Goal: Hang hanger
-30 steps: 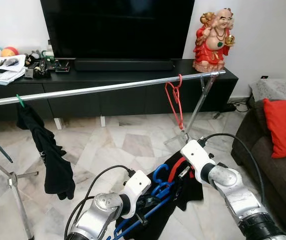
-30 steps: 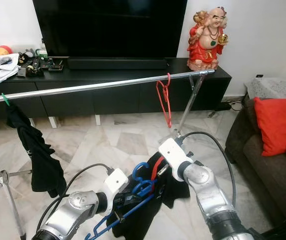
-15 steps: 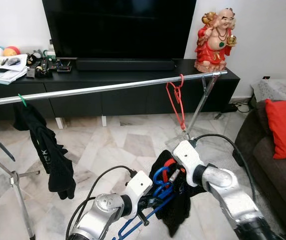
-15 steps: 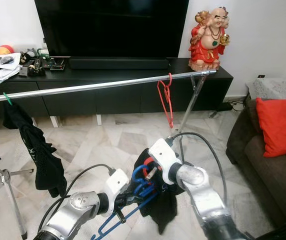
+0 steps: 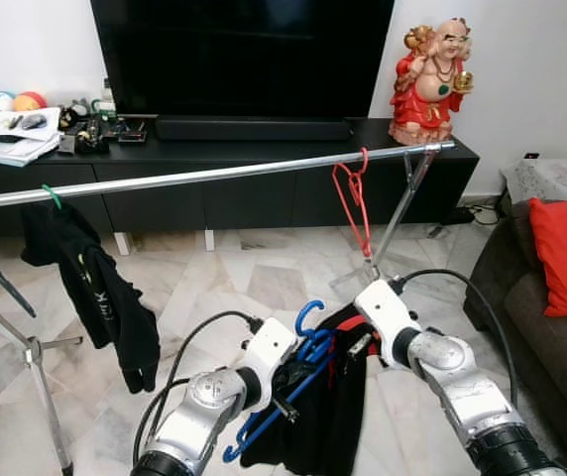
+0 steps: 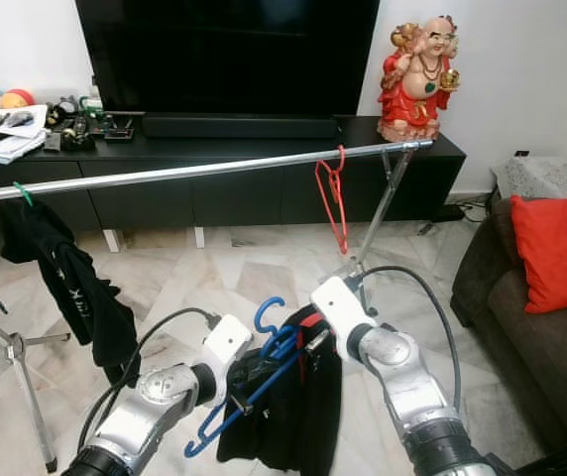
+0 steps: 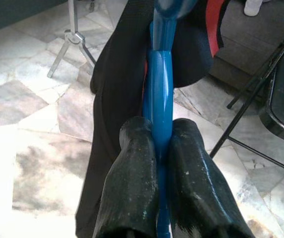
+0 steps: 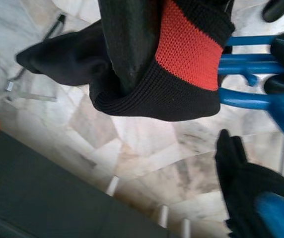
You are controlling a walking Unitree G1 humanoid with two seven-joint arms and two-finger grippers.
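Observation:
My left gripper [image 7: 158, 130] is shut on the neck of a blue plastic hanger [image 5: 309, 335], low in front of me, with the hook pointing up. A black garment with a red collar band [image 5: 325, 412] hangs down across the hanger. My right gripper [image 5: 360, 346] is shut on the garment at its collar [image 8: 186, 54], right beside the hanger's hook. A long silver rail [image 5: 214, 176] runs across above and beyond both grippers.
A red hanger [image 5: 351, 198] hangs near the rail's right end. At the left end a black garment [image 5: 100, 288] hangs on a green hanger [image 5: 54, 195]. The rack's legs [image 5: 28, 352] stand at left. A sofa with a red cushion [image 5: 566, 253] is at right, a black TV cabinet [image 5: 264, 188] behind.
Both grippers have stayed at about the same height with the blue hanger and the garment. The garment, bunched low before, now hangs straight down from the hanger. The camera has shifted a little.

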